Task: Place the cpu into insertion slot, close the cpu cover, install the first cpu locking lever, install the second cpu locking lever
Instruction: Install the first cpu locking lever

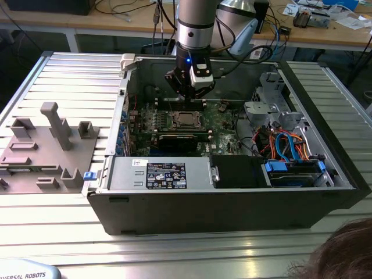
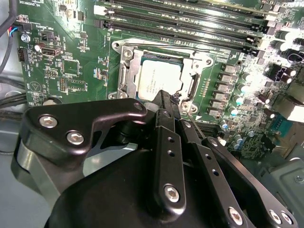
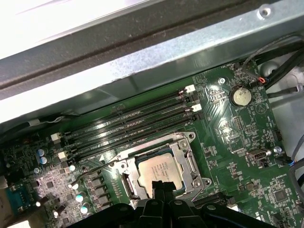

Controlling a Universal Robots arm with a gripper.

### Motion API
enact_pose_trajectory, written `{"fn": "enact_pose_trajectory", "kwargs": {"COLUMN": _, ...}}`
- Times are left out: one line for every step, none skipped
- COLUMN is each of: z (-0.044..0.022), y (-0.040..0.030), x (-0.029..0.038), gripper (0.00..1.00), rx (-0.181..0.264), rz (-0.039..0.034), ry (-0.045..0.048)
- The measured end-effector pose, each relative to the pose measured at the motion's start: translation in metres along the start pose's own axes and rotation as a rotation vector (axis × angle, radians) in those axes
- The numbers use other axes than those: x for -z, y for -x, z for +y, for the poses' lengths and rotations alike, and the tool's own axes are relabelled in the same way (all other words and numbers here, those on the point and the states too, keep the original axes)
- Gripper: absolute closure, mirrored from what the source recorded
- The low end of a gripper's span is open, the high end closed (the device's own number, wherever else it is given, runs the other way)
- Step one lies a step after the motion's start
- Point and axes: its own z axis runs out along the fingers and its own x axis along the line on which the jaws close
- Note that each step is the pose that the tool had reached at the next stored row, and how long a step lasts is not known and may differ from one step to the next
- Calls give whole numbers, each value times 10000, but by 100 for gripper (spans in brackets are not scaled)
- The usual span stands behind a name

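The claw (image 2: 170, 99), fingers pressed together, sits at the cpu cover (image 2: 127, 71) edge beside the seated cpu (image 2: 159, 78); a slip here could gouge the green motherboard (image 2: 61, 71).

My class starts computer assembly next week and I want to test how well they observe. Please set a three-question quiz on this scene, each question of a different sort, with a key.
1. True or false: the small flat square cpu with the shiny silver-grey top sits in the dark square insertion slot with the silvery rim.
2. The thin silvery cpu cover frame with the square window is: A) lying flat around the cpu; B) standing upright; C) taken off and set aside.
3. Which part of the board is the black gripper nearest to?
Key: 1 true; 2 A; 3 the cpu.
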Motion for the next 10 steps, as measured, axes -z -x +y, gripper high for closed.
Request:
{"fn": "enact_pose_trajectory", "kwargs": {"z": 0, "y": 0, "x": 0, "gripper": 89, "rx": 9, "rz": -1, "ry": 0}}
{"fn": "enact_pose_trajectory", "kwargs": {"z": 0, "y": 0, "x": 0, "gripper": 89, "rx": 17, "rz": -1, "ry": 0}}
{"fn": "enact_pose_trajectory", "kwargs": {"z": 0, "y": 0, "x": 0, "gripper": 89, "rx": 28, "rz": -1, "ry": 0}}
{"fn": "enact_pose_trajectory", "kwargs": {"z": 0, "y": 0, "x": 0, "gripper": 89, "rx": 35, "rz": -1, "ry": 0}}
{"fn": "enact_pose_trajectory", "kwargs": {"z": 0, "y": 0, "x": 0, "gripper": 89, "rx": 41, "rz": -1, "ry": 0}}
{"fn": "enact_pose_trajectory", "kwargs": {"z": 0, "y": 0, "x": 0, "gripper": 89, "rx": 49, "rz": -2, "ry": 1}}
{"fn": "enact_pose_trajectory", "kwargs": {"z": 0, "y": 0, "x": 0, "gripper": 89, "rx": 56, "rz": -2, "ry": 1}}
{"fn": "enact_pose_trajectory", "kwargs": {"z": 0, "y": 0, "x": 0, "gripper": 89, "rx": 62, "rz": -2, "ry": 1}}
{"fn": "enact_pose_trajectory", "kwargs": {"z": 0, "y": 0, "x": 0, "gripper": 89, "rx": 72, "rz": -3, "ry": 1}}
{"fn": "enact_pose_trajectory", "kwargs": {"z": 0, "y": 0, "x": 0, "gripper": 89, "rx": 83, "rz": -3, "ry": 1}}
